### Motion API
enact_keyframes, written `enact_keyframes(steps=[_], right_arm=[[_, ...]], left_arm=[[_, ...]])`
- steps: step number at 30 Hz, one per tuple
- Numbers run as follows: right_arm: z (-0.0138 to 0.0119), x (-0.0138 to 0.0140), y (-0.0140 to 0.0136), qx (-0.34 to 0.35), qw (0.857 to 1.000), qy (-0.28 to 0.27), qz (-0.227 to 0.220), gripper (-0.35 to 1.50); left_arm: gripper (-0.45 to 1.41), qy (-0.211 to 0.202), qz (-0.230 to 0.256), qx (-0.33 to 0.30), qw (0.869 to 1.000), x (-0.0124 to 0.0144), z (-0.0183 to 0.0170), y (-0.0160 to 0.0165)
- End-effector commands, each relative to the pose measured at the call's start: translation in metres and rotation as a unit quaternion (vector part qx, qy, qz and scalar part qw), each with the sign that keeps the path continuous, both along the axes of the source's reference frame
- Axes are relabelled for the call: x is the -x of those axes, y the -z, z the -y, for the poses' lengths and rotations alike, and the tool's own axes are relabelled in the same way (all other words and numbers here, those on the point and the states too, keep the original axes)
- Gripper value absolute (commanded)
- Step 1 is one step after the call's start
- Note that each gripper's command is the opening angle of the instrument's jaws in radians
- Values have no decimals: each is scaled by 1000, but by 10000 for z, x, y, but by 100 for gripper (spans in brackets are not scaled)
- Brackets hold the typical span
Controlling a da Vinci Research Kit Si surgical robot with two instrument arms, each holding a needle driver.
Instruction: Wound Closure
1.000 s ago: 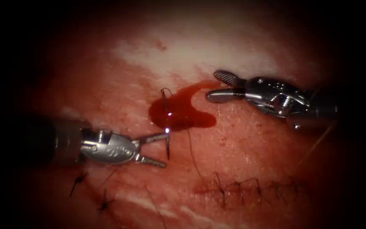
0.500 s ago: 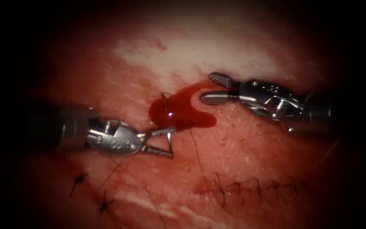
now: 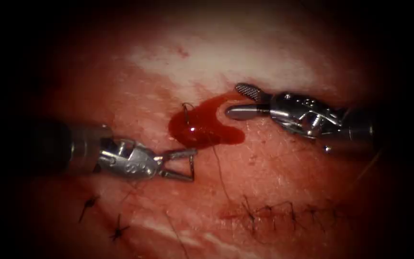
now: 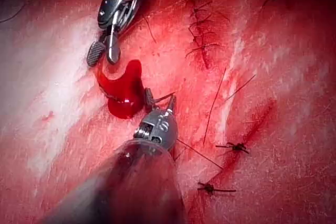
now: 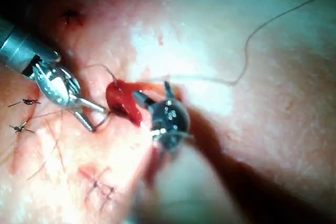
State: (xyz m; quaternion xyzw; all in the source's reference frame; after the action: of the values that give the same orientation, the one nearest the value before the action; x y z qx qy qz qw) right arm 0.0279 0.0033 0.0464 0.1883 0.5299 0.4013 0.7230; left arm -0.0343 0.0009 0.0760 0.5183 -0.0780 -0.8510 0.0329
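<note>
My left tool [image 3: 192, 165] comes in from the left with its jaws open. The lower end of the curved needle [image 3: 191, 164] stands between the two tips. The needle runs up into a pool of red fluid [image 3: 204, 129], and its upper end [image 3: 186, 107] shows at the pool's left edge. The fluid hides its middle, so I cannot tell whether it sits in the tissue. My right tool [image 3: 235, 100] stands open and holds nothing, at the pool's right edge. Dark thread [image 3: 219, 170] trails from the pool down toward the stitched cut [image 3: 279, 211]. The left wrist view has the left tool [image 4: 160, 97] beside the fluid [image 4: 123, 90].
Two knots with cut thread ends [image 3: 89, 203] [image 3: 118, 232] sit on the tissue below the left tool's shaft. A pale patch of tissue [image 3: 226, 52] lies beyond the pool. In the right wrist view a loose thread [image 5: 252, 35] curls over the tissue behind the right tool [image 5: 152, 92].
The left tool has slid a little to the right and its open jaws have narrowed about the needle's lower end. The right tool has shifted slightly left toward the fluid.
</note>
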Motion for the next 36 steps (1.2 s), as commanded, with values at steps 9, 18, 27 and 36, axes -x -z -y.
enact_keyframes(steps=[9, 18, 27, 36], right_arm=[[9, -14, -6, 1, 1000, -3, 0, 104], [11, -16, -7, 2, 1000, -5, -1, 99], [12, -16, -9, 3, 1000, -5, -1, 96], [13, -16, -9, -4, 1000, -8, -2, 93]], left_arm=[[19, 1, -8, 2, 1000, 17, 2, -21], [-45, -1, -4, 12, 1000, 15, 3, -21], [-45, 55, 29, -102, 993, 9, -4, 18], [-45, 74, 118, -335, 932, 14, -2, 46]])
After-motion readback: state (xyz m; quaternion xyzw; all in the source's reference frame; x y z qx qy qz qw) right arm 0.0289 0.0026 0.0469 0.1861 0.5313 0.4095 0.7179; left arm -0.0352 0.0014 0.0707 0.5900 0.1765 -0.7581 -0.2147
